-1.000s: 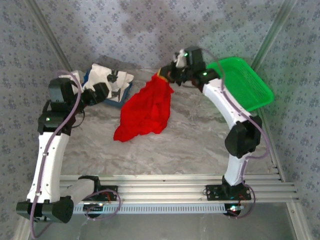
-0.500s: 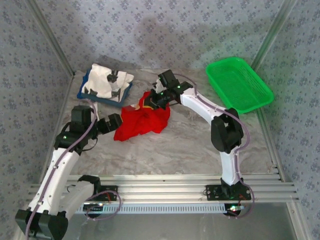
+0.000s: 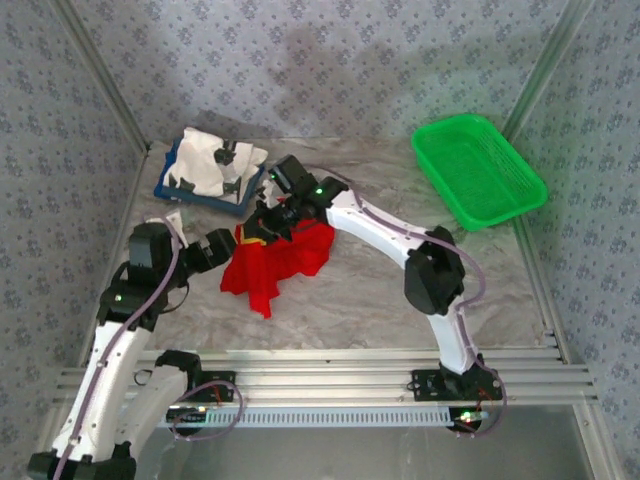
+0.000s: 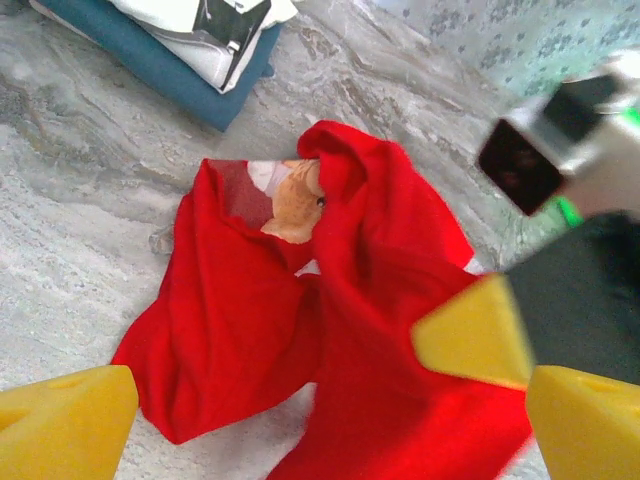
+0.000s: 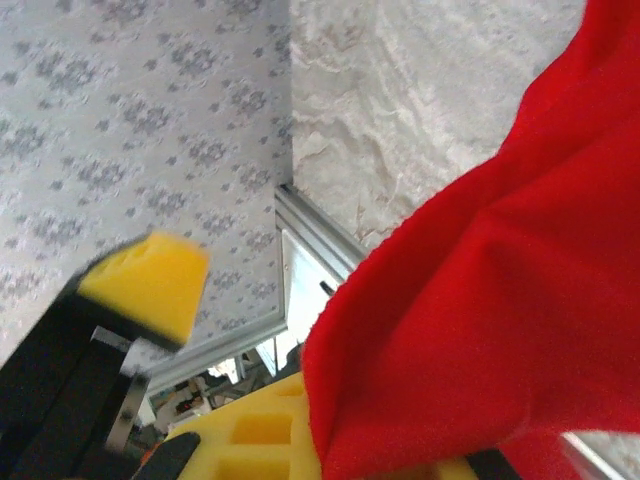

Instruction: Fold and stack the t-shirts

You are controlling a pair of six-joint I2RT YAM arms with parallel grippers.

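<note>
The red t-shirt (image 3: 285, 258) lies bunched on the table's middle left, its upper end lifted. My right gripper (image 3: 268, 216) is shut on that upper end; red cloth (image 5: 500, 300) drapes over its yellow fingers (image 5: 255, 435). In the left wrist view the red shirt (image 4: 250, 330) shows a bit of bear print (image 4: 295, 195), with the right gripper's yellow finger (image 4: 472, 332) pressed into it. My left gripper (image 3: 218, 250) stands open just left of the shirt, its fingertips (image 4: 65, 420) wide apart above the cloth. The white t-shirt (image 3: 212, 163) lies on the blue tray (image 3: 165, 188).
A green mesh basket (image 3: 480, 170) sits at the back right. The blue tray's corner (image 4: 150, 62) lies just beyond the red shirt. Patterned walls close in the back and sides, and a metal rail (image 3: 340, 365) runs along the near edge.
My right gripper has carried the red shirt from near the table's middle down and left to the middle left. My left arm has swung down and inward, ending beside the shirt's left edge.
</note>
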